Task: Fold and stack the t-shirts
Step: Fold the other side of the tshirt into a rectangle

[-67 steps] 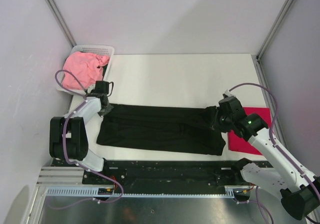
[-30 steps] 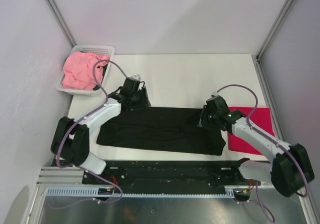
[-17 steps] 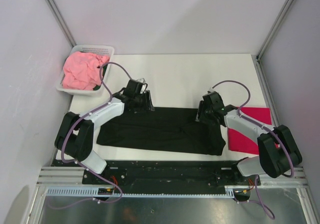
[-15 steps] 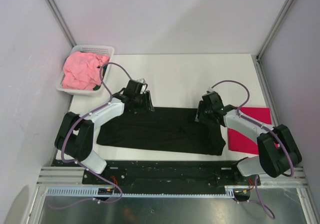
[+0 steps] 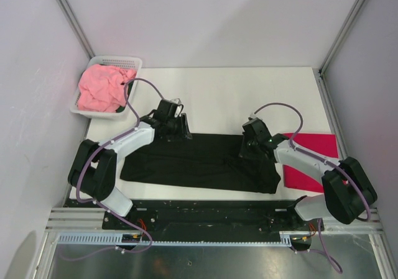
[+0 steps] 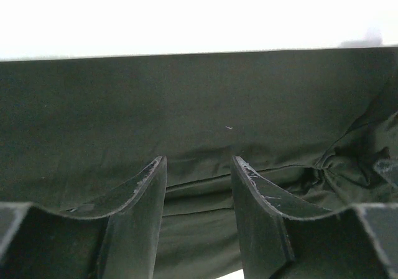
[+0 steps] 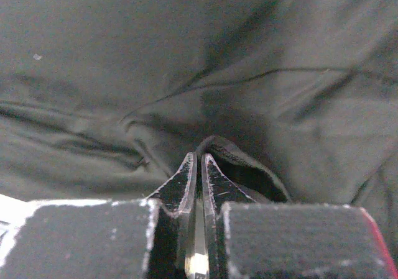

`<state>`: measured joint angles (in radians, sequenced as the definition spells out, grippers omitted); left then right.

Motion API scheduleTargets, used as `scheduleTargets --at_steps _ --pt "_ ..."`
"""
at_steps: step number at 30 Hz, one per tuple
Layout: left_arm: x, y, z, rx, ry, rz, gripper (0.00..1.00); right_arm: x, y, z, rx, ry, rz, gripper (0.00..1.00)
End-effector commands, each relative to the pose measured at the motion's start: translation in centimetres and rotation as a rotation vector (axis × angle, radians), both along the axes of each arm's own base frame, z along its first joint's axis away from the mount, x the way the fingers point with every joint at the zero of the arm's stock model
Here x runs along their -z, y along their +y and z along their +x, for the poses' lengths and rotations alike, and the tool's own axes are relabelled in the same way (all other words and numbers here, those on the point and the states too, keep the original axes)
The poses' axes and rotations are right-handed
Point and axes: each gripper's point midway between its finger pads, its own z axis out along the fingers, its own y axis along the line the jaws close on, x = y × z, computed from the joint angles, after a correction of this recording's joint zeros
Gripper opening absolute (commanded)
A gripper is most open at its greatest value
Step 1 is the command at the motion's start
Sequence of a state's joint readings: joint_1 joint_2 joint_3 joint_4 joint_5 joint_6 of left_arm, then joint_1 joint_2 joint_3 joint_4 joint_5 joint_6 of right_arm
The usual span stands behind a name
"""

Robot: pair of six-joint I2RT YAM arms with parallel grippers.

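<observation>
The black t-shirt (image 5: 193,164) lies in a long folded band across the near half of the table. My left gripper (image 5: 181,130) stands open at the band's far edge, left of centre; its fingertips (image 6: 199,162) straddle flat black cloth (image 6: 186,99). Toward the right end of the band my right gripper (image 5: 246,150) is shut on a raised pinch of the black cloth (image 7: 155,55), which humps up at its tips (image 7: 200,156). A folded crimson t-shirt (image 5: 296,176) lies flat at the right edge. The salmon pink t-shirt (image 5: 99,87) is bundled in the basket.
The white mesh basket (image 5: 118,61) sits at the far left corner of the white table (image 5: 230,99). Grey walls and metal posts close in the back and both sides. Cables loop above both arms.
My right gripper has closed on the black cloth and shifted slightly left. Before that my left gripper came from the shirt's left corner to the far edge near the middle and opened partway.
</observation>
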<state>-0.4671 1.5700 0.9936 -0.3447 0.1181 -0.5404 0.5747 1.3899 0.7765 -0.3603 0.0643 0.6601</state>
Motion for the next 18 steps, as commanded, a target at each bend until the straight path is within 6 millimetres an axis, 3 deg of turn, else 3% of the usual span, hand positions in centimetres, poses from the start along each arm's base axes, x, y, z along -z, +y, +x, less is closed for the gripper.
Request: scheduleTargets --at_steps 1,8,14,18 --pt "-1.4 -0.5 -0.1 0.032 -0.040 -0.037 0.50 -2.9 2.2 -1.2 -0.011 -0.033 0.059 0.02" --pt "-1.8 -0.8 -0.8 0.056 -0.034 -0.063 0.49 -2.9 6.0 -5.1 -0.069 0.006 0.091 0.03" --pt "-1.9 -1.7 -2.0 0.111 -0.022 -0.090 0.51 -1.2 8.7 -7.7 -0.165 0.035 0.076 0.29" --pt "-2.3 -2.9 -3.1 0.186 -0.024 -0.111 0.54 -2.8 8.3 -7.8 -0.182 -0.012 0.081 0.45"
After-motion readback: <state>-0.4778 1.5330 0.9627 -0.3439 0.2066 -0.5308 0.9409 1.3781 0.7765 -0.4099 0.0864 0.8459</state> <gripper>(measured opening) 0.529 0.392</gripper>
